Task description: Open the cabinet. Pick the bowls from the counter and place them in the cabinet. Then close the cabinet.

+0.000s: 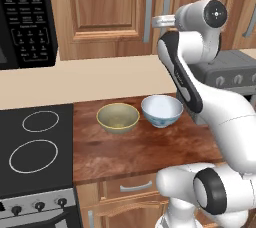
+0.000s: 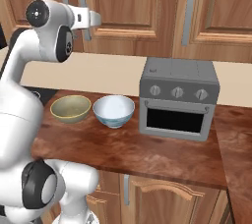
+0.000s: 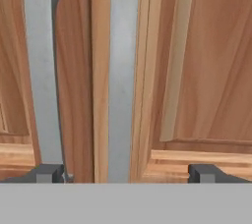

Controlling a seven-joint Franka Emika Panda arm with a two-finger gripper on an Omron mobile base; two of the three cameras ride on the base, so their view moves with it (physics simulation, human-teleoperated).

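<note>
Overhead, cabinet (image 1: 107,7) doors shut, tops cut off, gripper (image 3: 125,171) jaws apart before its handles (image 3: 123,78), olive bowl (image 1: 118,117) and white bowl (image 1: 161,110) below on counter (image 1: 135,152).

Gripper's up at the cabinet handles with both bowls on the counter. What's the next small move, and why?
Probably ease the open gripper forward until its fingertips straddle the right door's handle, then close. The cabinet is shut, the handle stands between the tips, and both bowls wait on the counter.
</note>
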